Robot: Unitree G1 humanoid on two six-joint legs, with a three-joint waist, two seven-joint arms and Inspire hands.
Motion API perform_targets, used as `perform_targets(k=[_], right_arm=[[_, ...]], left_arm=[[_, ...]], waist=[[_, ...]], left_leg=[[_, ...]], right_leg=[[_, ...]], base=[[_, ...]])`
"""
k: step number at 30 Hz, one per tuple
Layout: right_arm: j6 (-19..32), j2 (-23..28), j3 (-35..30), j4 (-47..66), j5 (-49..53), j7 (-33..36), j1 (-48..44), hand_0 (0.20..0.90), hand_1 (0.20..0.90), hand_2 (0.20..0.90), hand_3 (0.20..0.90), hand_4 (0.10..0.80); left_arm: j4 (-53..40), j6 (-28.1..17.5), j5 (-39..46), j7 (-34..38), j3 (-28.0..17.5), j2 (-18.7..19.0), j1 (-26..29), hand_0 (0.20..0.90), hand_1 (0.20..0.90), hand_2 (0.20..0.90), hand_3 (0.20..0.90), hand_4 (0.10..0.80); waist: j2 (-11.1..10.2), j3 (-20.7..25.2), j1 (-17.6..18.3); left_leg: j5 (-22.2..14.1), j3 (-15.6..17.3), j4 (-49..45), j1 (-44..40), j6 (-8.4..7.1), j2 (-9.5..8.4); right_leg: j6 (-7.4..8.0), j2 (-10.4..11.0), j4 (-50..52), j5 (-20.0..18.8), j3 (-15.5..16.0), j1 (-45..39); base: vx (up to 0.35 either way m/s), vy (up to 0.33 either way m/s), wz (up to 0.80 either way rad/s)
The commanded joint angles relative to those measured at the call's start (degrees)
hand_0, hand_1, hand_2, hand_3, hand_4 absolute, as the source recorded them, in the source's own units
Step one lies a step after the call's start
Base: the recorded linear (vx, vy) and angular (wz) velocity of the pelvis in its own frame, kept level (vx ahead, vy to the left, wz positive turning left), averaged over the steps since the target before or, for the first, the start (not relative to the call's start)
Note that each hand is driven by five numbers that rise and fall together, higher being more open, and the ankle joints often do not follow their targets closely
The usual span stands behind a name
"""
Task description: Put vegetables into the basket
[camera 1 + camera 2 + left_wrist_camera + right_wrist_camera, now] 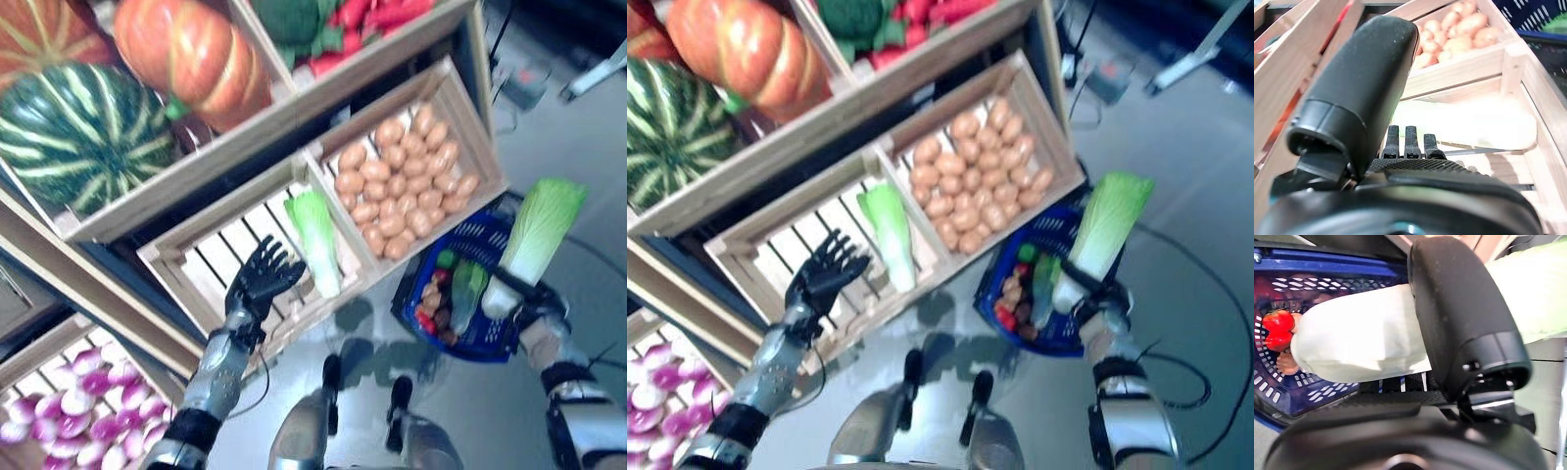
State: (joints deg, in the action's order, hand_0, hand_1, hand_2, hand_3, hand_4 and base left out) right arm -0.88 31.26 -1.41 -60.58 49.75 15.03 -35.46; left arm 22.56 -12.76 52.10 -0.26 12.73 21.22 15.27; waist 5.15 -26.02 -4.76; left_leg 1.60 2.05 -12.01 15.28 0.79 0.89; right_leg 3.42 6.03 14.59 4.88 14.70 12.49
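I have my right hand (529,311) closed around the white stem end of a napa cabbage (537,235), the thumb pressed across it as the right wrist view shows. The cabbage is held lying over, closer to level, its long axis running from the hand out to the green leaves. The blue basket (487,245) sits on the floor just beside this hand, toward my left, and it already holds some potatoes, something red and something green. So the basket lies below and slightly inward from the cabbage; I judge the next move is to carry the hand over the rim and lower the stem end in, maybe tilting the cabbage so its length fits.

My left hand (260,282) hovers with fingers spread and holds nothing, over the slatted wooden crate (196,257). A second napa cabbage (316,238) lies in that crate, beside the fingers on the side toward the potato crate (460,103), its long axis running away from me. The left hand is clearly the nearer one for it.
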Motion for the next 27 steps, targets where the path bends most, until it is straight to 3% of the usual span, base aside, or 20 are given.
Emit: perform_targets(k=[1, 9, 14, 15, 16, 27], right_arm=[[0.9, 5.0, 2.3, 1.8, -4.1, 0.5, -1.0, 0.3, 0.3, 0.3, 0.3, 0.4], [-1.8, 5.4, 2.4, -0.3, -0.8, -1.2, -3.0, 0.3, 0.3, 0.3, 0.3, 0.4], [-2.1, 6.3, 2.3, 0.5, -1.6, -1.7, -4.7, 0.3, 0.3, 0.3, 0.3, 0.4], [-2.5, 6.5, 2.5, 0.6, -2.8, -1.0, -5.1, 0.472, 0.472, 0.472, 0.472, 0.515], [-2.7, 7.2, 2.8, 0.8, -4.1, -0.2, -5.3, 0.9, 0.9, 0.9, 0.9, 0.8], [-3.0, 8.1, 2.8, 2.8, -4.2, 0.4, -5.2, 0.9, 0.9, 0.9, 0.9, 0.8]], left_arm=[[-6.2, -8.4, -5.2, 3.1, -1.5, 2.1, 2.9, 0.9, 0.9, 0.9, 0.9, 0.8], [-10.2, -8.3, -8.7, 5.7, -1.7, 4.1, 3.5, 0.9, 0.9, 0.9, 0.9, 0.8], [-11.5, -8.8, -8.2, 5.8, -1.6, 4.2, 3.1, 0.9, 0.9, 0.9, 0.9, 0.8], [-11.8, -8.7, -8.2, 5.6, -1.6, 4.3, 2.9, 0.9, 0.9, 0.9, 0.9, 0.8], [-12.2, -8.6, -8.0, 5.5, -1.5, 4.5, 2.5, 0.9, 0.9, 0.9, 0.9, 0.8], [-13.1, -8.9, -8.1, 4.9, -0.4, 5.8, 0.3, 0.9, 0.9, 0.9, 0.9, 0.8]], waist=[[-1.4, 0.7, 0.4], [-1.1, -1.2, 0.1], [-0.6, -1.7, 0.2], [-0.5, -1.7, 0.1], [-0.4, -1.8, 0.2], [-0.3, -2.3, -0.4]], left_leg=[[-10.1, 0.0, -17.5, 7.3, -0.62, -0.5], [-17.2, 1.7, -33.9, 19.3, 2.85, -2.84], [-20.0, 1.9, -40.7, 23.6, 3.83, -3.27], [-20.4, 2.0, -41.5, 24.0, 3.91, -3.28], [-20.7, 2.3, -42.2, 24.5, 4.07, -3.23], [-20.2, 2.4, -41.3, 22.9, 4.24, -3.36]], right_leg=[[-5.81, 2.8, 14.9, 6.5, 0.4, 4.8], [-6.87, 6.9, 35.4, 12.6, -1.1, 19.6], [-7.48, 8.1, 42.5, 14.9, -1.7, 24.4], [-7.57, 8.2, 43.4, 15.2, -1.8, 25.0], [-7.66, 8.4, 44.2, 15.4, -1.9, 25.6], [-7.16, 8.5, 43.2, 14.1, -1.5, 24.4]], base=[[-0.079, 0.021, 0.03], [-0.038, 0.028, 0.04], [-0.002, 0.019, 0.05], [-0.004, 0.03, 0.05], [0.025, 0.045, 0.07], [0.02, 0.039, 0.02]])
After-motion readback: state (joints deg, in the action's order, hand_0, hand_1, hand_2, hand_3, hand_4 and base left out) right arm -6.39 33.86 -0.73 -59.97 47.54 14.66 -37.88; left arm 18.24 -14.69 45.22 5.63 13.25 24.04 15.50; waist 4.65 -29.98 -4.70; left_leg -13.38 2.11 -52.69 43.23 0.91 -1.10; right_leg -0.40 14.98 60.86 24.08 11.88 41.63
